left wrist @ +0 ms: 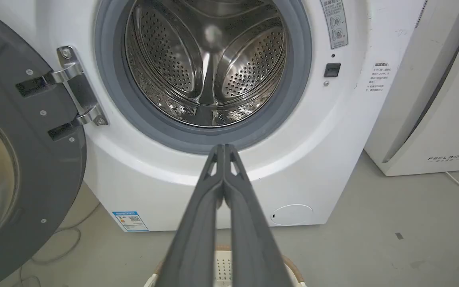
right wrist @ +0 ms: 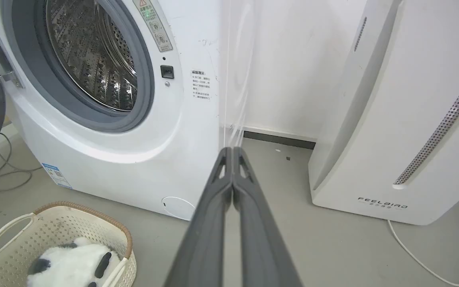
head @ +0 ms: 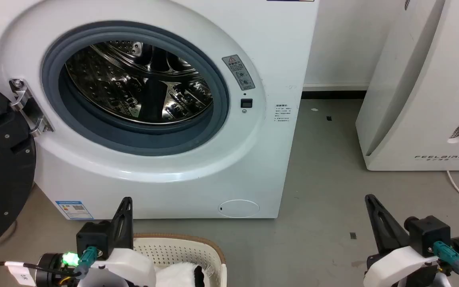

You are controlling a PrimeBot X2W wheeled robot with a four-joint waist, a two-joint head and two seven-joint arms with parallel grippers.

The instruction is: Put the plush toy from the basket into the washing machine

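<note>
both grippers clenched, plush toy lying in the basket

the left gripper (head: 127, 200) has its two dark fingers pressed against each other at the tips, and they hold nothing. the right gripper (head: 369, 197) is in the same state, with its fingers closed on themselves. the two grippers are well apart from each other.

the plush toy (right wrist: 70, 265) lies inside the basket (right wrist: 88, 210), which stands on the grey floor (head: 325, 223). in the head view the toy is below the left fingertips and a little to their right, near the base of that gripper. it is far to the left of the right fingers. neither gripper touches the toy. in the left wrist view a small piece of the basket's perforated wall shows low between the left fingers.

the washing machine (head: 173, 167) stands beyond the left fingertips. in the left wrist view these tips point at the lower edge of its grey gasket (left wrist: 106, 99), with the shiny drum (left wrist: 209, 59) just above them. the black door (left wrist: 22, 159) is swung open, to the left of the left fingers.

in the right wrist view the right fingertips point at the right front corner of the machine. the porthole is to their left, and the white feelbird appliance (right wrist: 393, 119) is to their right. a white cable (right wrist: 412, 255) lies on the floor, right of these fingers.
</note>
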